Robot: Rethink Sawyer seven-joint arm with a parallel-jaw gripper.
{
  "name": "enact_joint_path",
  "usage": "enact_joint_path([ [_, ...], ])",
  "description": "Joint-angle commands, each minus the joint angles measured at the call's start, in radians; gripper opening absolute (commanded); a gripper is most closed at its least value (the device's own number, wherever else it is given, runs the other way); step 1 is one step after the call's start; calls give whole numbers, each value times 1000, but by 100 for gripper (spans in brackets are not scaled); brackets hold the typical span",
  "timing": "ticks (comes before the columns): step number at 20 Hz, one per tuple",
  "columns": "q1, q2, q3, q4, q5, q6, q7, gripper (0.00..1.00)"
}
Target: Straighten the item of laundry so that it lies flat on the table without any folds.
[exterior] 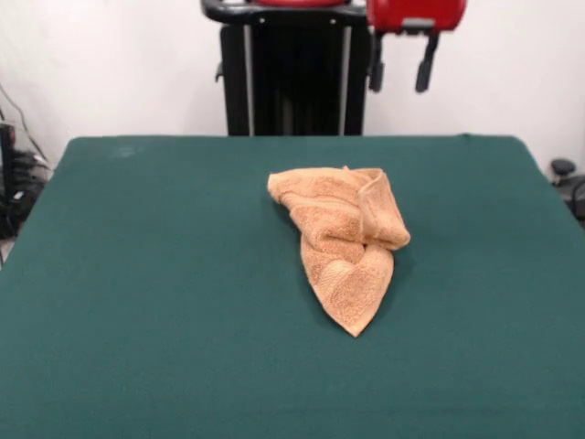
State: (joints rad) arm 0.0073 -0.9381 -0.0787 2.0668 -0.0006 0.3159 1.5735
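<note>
The orange-tan towel (343, 240) lies crumpled and folded over itself near the middle of the dark green table (164, 302), a little right of centre. One corner points toward the near edge, and a folded flap lies across its upper right. My gripper (400, 62) hangs at the top of the front view, well above and behind the table's far edge, drawn back from the towel. Its two black fingers (426, 62) stand apart with nothing between them.
The robot's black pedestal (288, 78) stands behind the table's far edge. Cables and equipment (14, 178) sit off the table's left side, and a dark object (565, 174) sits off its right side.
</note>
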Motion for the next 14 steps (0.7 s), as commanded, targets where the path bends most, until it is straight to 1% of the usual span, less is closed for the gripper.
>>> enact_joint_path([
  [1,52,197,-34,-90,7,-120,232,100],
  [6,69,242,-62,-124,21,-141,223,100],
  [11,19,323,-24,-152,13,-229,197,100],
  [14,7,329,-18,-148,13,-241,195,100],
])
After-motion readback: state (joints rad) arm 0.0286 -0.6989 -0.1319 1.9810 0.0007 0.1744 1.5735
